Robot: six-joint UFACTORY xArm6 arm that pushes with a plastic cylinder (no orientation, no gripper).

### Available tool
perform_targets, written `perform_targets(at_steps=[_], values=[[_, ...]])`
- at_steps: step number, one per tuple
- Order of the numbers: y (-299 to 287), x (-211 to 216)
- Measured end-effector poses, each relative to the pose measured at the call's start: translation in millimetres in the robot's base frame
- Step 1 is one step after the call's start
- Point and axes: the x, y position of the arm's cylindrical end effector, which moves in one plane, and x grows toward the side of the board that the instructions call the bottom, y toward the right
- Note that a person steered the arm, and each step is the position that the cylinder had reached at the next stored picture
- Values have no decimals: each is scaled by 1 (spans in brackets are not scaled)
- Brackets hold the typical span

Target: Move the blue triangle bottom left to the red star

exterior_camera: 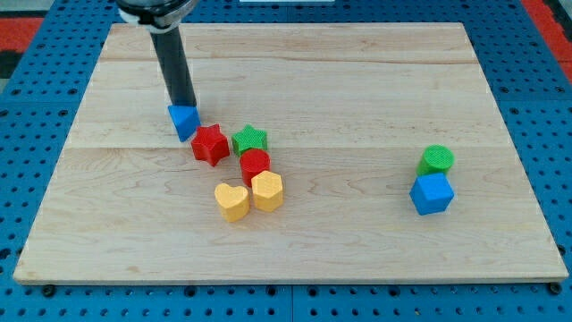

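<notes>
Pale wooden board [357, 72] on a blue pegboard bench, w/ a bit of red at the view's top corners.

Going left to right: my tip [185, 105] sits at the top edge of the blue triangle [184, 122], touching or v. nearly so; the rod rises up and to the view's left from there. No pincer on this rig, just the bare rod, so nothing opens or closes and nothing is held; the tip can only shove. The blue triangle lies just up-left of the red star [210, 145], close to touching it. Right of the star is a green star [250, 139], then a red cylinder [255, 165] just below it. Below those, a yellow heart [232, 201] and a yellow hexagon-ish block [267, 190] side by side, touching. Well apart at the view's right: a green cylinder [437, 159] right above a blue cube [432, 193].

Step in hand, as I judge it: approach done, tip behind the triangle at its top side, push phase about to run. Target spot is below-left of the red star, approx. left of the yellow heart. Next move calls for a push toward the view's bottom, maybe slightly left, w/o clipping the red star; the triangle may rotate off the tip, so keep contact centred.

Count: 8 blocks. Blue 2, red 2, green 2, yellow 2. Stars 2, cylinders 2, triangle 1, cube 1, heart 1, hexagon 1.
</notes>
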Motion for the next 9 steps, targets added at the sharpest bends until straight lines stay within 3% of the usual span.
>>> perform_targets(at_steps=[4,7,9], values=[[28,12],[-22,24],[-27,57]])
